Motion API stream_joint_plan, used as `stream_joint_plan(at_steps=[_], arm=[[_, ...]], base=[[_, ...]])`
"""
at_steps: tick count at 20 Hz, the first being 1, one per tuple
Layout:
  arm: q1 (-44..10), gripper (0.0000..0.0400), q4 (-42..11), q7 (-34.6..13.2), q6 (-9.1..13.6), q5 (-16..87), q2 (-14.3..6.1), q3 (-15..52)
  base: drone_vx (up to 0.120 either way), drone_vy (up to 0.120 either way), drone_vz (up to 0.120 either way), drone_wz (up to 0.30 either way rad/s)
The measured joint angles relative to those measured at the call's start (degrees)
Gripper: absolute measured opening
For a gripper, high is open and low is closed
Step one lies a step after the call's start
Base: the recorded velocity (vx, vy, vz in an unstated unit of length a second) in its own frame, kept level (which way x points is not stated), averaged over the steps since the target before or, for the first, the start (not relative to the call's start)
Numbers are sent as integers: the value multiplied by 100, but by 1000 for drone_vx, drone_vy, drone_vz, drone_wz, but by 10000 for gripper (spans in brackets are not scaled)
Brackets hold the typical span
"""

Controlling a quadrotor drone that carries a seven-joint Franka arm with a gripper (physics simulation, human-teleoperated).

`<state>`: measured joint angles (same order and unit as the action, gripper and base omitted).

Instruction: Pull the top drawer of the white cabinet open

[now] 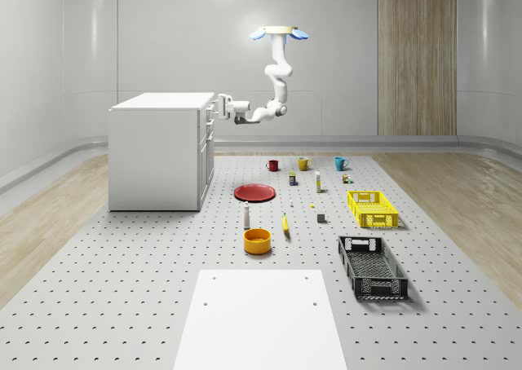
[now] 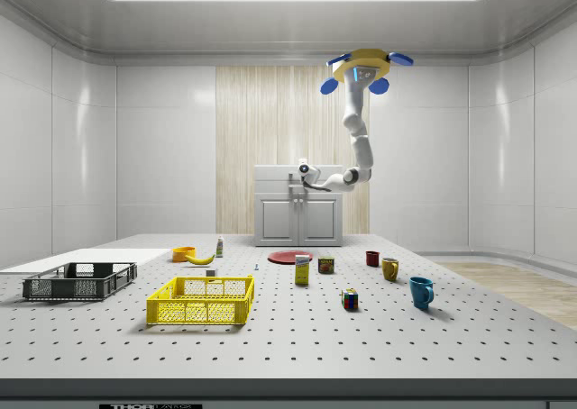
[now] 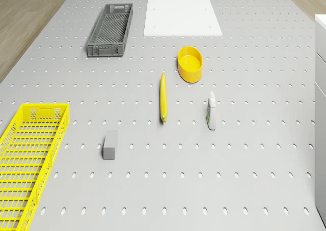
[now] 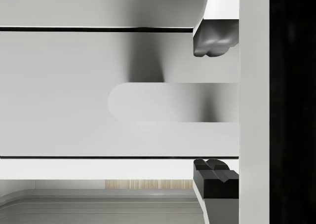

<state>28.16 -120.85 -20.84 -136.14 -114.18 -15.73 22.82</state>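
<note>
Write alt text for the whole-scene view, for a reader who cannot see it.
A drone hovers beside a white cabinet, its arm reaching the gripper to the top drawer front. Mugs, a red plate and crates sit on the grey perforated mat.

Around the orange bowl: a white bottle just behind it, a banana beside it, a red plate farther back, and yellow crate and black crate well off to the whole-scene view's right.

The whole-scene view looks down from the mat's far end; the side view faces the cabinet front low; both share the crates.
</note>
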Motion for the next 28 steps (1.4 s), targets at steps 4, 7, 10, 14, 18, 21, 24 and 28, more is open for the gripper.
stream_joint_plan(at_steps=[4, 7, 10, 14, 18, 21, 24, 28], arm=[[-52, 305, 14, -28, 5, 9, -8, 44], [-88, 305, 18, -40, 11, 10, -14, 74], [-122, 305, 19, -48, 18, 9, -18, 104], [-166, 305, 20, -55, 27, 5, -24, 140], [-207, 305, 19, -61, 37, 1, -30, 174], [-236, 305, 18, -65, 44, -2, -34, 199], [-272, 305, 50, -72, 67, 22, 1, 209], [-357, 305, 173, -90, 131, 118, 142, 190]], base=[[0, 0, 0, 0], [0, 0, 0, 0], [0, 0, 0, 0], [0, 0, 0, 0], [0, 0, 0, 0], [0, 0, 0, 0], [0, 0, 0, 0], [0, 0, 0, 0]])
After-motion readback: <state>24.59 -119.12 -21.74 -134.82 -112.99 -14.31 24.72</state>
